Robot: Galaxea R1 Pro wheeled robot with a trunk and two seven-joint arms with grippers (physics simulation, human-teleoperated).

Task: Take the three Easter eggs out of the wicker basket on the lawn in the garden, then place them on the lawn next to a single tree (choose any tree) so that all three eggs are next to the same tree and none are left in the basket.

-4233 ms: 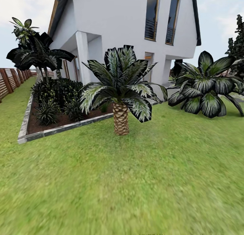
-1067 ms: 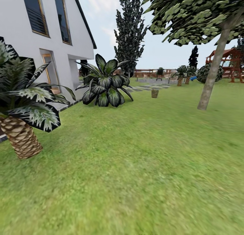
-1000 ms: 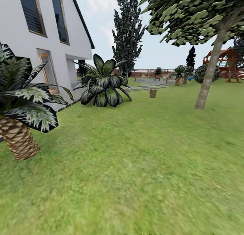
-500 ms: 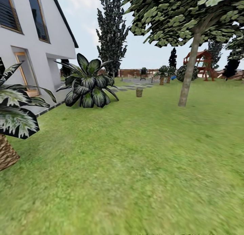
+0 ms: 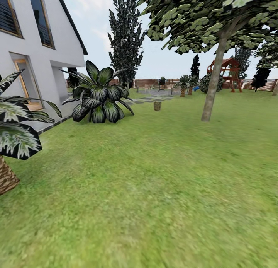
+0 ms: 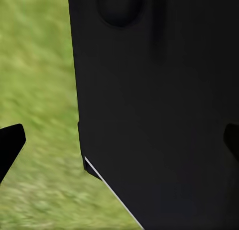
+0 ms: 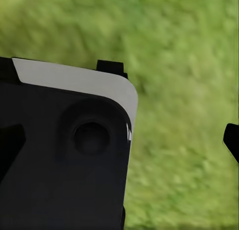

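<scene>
The wicker basket stands small and far off on the lawn, near the grey stepping stones. The Easter eggs are hidden at this distance. To the right of the basket rises the tree with a thick, leaning grey-brown trunk and a blocky green canopy. My left gripper is open, its dark fingertips wide apart over grass and my own dark body. My right gripper is open too, with nothing between its fingertips.
A white house fills the left. A short palm stands close at the left edge, and a broad-leaved bush sits beyond it. At the back are the brown fence and a red-roofed playhouse. Open grass stretches ahead.
The camera has swung to the right: the house and the palm have slid toward the left edge, and the basket and the thick-trunked tree have come into view.
</scene>
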